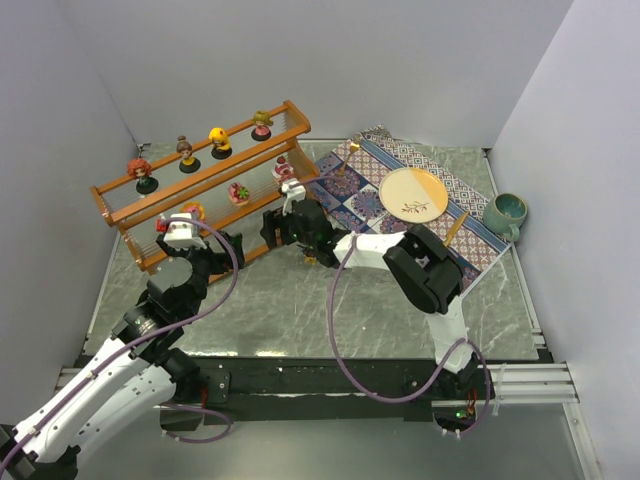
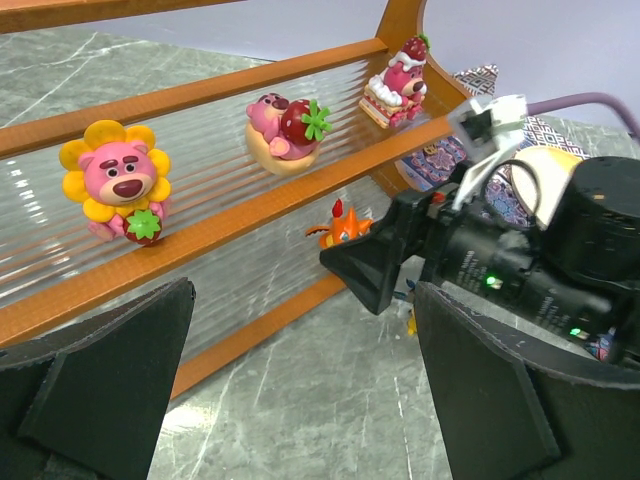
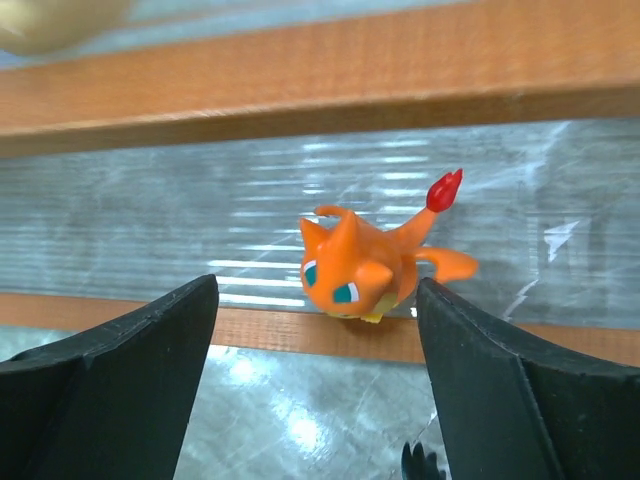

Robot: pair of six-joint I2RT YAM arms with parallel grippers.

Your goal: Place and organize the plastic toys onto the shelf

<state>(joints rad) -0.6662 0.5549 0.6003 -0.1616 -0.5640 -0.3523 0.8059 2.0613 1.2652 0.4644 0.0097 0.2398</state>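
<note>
- your left gripper (image 2: 304, 300) stands spread wide and holds nothing; it sits back from the shelf (image 2: 230, 228), facing the left half
- on the middle tier ahead of it, running rightward, are a sunflower bear (image 2: 112, 185), a strawberry bear (image 2: 285, 125) and a cake bear (image 2: 398, 78) near the right end post
- the top tier carries four big-headed dolls (image 1: 187, 154), upright on black bases and spaced along the rail
- the orange lizard toy (image 3: 365, 265) lies belly down on the bottom tier toward the right end; it is just behind the front rail, with the clear ribbed panel behind it
- its long axis runs along the rail; the head is at the left end and turned out toward the fingers, and the red-tipped tail rises at the right end
- your right gripper (image 3: 317, 292) is by far the nearer; it is wide open, and the toy sits just beyond the tips and between them
- the toy is closer to the finger (image 3: 480, 380) on the right of the wrist view; you cannot tell whether the two touch
- the toy looks set down, so i'd judge the next move a straight retreat across its axis; any drift to the right risks catching the tail end
</note>
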